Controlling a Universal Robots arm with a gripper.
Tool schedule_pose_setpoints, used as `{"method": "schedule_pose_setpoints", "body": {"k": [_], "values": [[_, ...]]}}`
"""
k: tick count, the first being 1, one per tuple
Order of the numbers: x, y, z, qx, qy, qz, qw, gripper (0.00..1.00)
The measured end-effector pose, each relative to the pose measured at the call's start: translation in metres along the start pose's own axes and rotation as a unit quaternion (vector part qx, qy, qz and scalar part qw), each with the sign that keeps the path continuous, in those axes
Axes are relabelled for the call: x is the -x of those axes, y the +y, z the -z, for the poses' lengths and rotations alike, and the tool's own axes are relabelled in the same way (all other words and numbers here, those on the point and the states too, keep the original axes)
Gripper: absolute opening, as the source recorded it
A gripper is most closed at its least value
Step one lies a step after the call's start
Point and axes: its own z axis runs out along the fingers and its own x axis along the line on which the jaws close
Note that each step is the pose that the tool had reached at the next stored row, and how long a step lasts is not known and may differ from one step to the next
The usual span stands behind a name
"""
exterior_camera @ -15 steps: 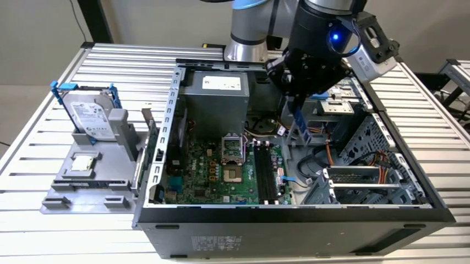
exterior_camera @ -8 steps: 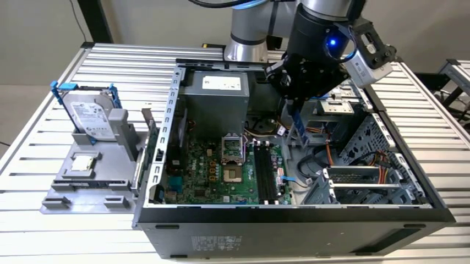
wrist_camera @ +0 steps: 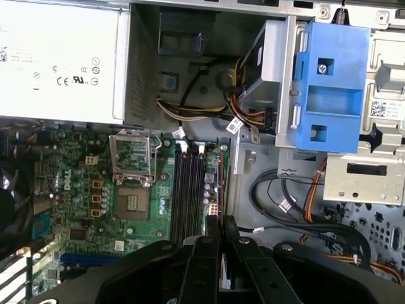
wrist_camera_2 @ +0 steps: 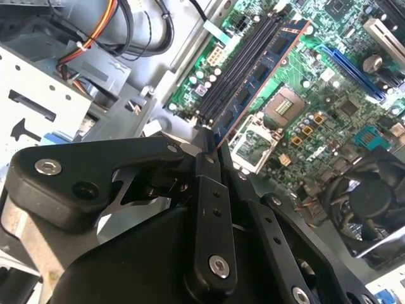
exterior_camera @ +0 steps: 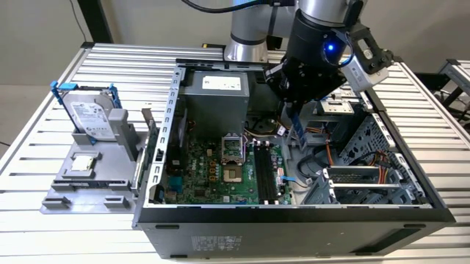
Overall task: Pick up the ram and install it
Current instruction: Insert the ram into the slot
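While the slatted metal surface (exterior_camera: 37, 126) is carrying the whole setup, the open PC case (exterior_camera: 294, 225) is lying on its side w/ its cover off, prob. so that work can come straight down onto the board. Beside it, toward the exterior view's left, a grey fixture (exterior_camera: 88, 187) is propping up a hard drive (exterior_camera: 88, 115) and cradling a small square chip (exterior_camera: 83, 163), both sitting apart from the case. Inside, the PSU (exterior_camera: 213, 96) is sitting at the far wall and the green mobo (exterior_camera: 213, 170) is lying flat, its black slots (exterior_camera: 266, 173) facing up. The arm (exterior_camera: 316, 49) is hanging over the case, and the claw (exterior_camera: 292, 107) is clenching the ram (exterior_camera: 298, 131) by its flat faces, leaving the lower edge free, I'd judge for seating. The ram is hanging above the board, not seated, just toward the exterior view's right of the slots. In the second wrist view the ram (wrist_camera_2: 269, 66) is running parallel to the slots (wrist_camera_2: 237, 69), approx. lined up w/ them. In the first wrist view the ram (wrist_camera: 220, 180) is showing edge-on between the fingers (wrist_camera: 201, 266).
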Motion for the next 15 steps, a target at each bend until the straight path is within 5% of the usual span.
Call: {"method": "schedule_pose_setpoints", "body": {"k": [6,15], "values": [[-0.0003,-0.0002,-0.01,0.0049,-0.0004,-0.008,0.99996,0.0],[-0.0007,-0.0003,-0.0262,0.0043,-0.0014,-0.041,0.99915,0.0]]}}
